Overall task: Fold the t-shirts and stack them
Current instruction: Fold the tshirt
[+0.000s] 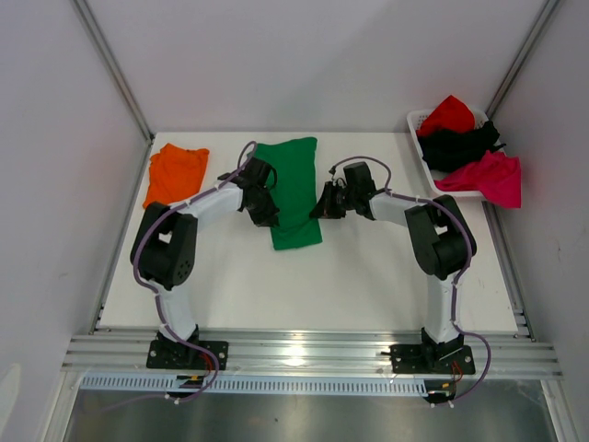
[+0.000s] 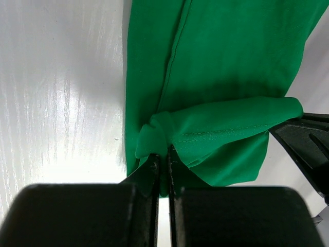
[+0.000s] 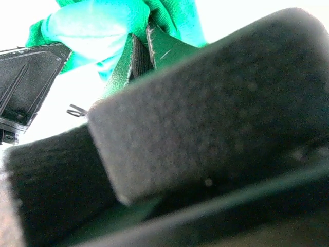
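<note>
A bright green t-shirt (image 1: 294, 189) lies as a long narrow strip in the middle of the table. My left gripper (image 1: 264, 218) is shut on its left edge, pinching a bunched fold (image 2: 159, 135). My right gripper (image 1: 324, 204) is shut on the shirt's right edge; the green cloth (image 3: 97, 25) sits between its fingers. The right gripper's tip shows in the left wrist view (image 2: 308, 144). A folded orange t-shirt (image 1: 175, 172) lies at the back left of the table.
A white basket (image 1: 421, 124) at the back right holds a red shirt (image 1: 448, 112), a black shirt (image 1: 460, 145) and a magenta shirt (image 1: 492, 177) that hangs over its rim. The enclosure walls stand close on both sides.
</note>
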`<state>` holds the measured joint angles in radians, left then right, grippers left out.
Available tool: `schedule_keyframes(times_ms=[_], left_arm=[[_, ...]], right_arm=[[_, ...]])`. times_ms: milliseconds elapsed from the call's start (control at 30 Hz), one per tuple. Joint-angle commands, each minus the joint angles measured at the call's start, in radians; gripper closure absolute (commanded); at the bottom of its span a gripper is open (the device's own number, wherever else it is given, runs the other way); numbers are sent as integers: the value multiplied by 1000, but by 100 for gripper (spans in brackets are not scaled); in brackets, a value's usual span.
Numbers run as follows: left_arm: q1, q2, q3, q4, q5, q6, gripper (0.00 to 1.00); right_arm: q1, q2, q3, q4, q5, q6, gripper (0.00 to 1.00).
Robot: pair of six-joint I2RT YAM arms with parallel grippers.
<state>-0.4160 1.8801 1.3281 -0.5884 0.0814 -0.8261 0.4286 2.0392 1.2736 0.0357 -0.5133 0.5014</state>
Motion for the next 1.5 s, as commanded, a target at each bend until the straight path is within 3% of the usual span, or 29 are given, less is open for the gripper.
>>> schedule_keyframes(times_ms=[0, 33, 67, 133, 267, 700, 1100, 1467], left_arm=[[16, -4, 10, -11, -20, 38, 93], [17, -12, 6, -7, -20, 39, 77], [16, -16, 2, 1, -19, 41, 68], [17, -24, -7, 16, -14, 47, 54], [17, -30, -6, 10, -22, 53, 45], [17, -24, -24, 33, 12, 77, 44], [16, -194, 34, -13, 0, 128, 44], [14, -236, 23, -31, 9, 136, 45]], right_arm=[[-22, 9, -2, 53, 33, -17, 93], [-22, 9, -2, 53, 35, -17, 86], [-24, 9, -2, 53, 39, -18, 74], [-24, 4, -14, 65, 59, -14, 65], [-24, -2, -31, 84, 59, -14, 61], [-24, -2, -52, 107, 58, -12, 61], [-24, -7, -48, 124, 47, -14, 61], [-22, -13, -54, 144, 51, -20, 61]])
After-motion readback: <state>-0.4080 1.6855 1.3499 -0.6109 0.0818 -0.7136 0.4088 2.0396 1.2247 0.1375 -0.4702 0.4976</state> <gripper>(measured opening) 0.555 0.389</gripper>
